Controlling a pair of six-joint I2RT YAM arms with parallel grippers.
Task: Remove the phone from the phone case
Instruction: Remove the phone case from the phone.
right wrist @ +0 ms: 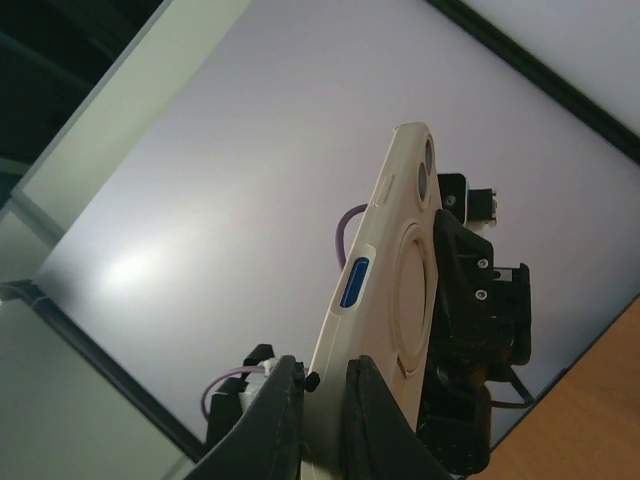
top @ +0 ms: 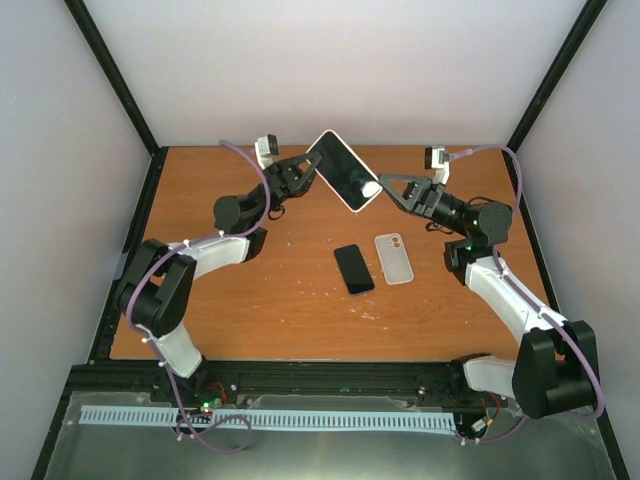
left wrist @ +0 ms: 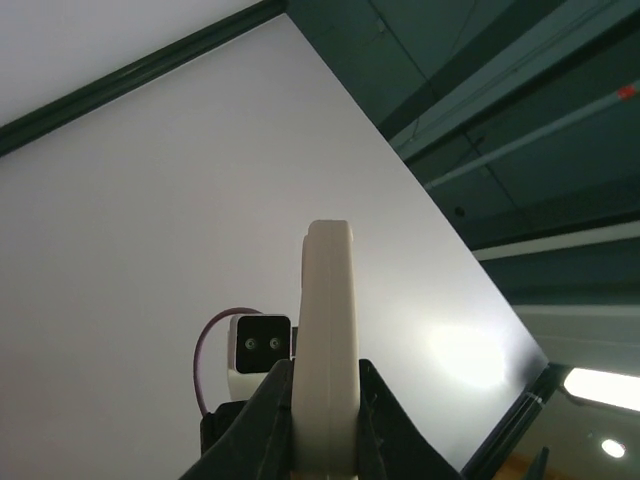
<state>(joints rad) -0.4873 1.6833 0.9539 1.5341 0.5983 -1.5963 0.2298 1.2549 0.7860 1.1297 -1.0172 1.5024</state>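
So the phone (top: 342, 170), in its cream case (right wrist: 385, 290), is up off the worktop (top: 260, 310) near top centre of the overhead view. Its long axis runs diagonally from upper left to lower right, dark screen facing the camera. The left end effector (top: 312, 168) is clamped on its upper-left end, and the right end effector (top: 378, 190) pinches the lower-right end.

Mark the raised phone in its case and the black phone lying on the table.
raised phone (top: 342, 172): top external view, middle of its dark screen.
black phone (top: 354, 269): top external view, centre of its face.
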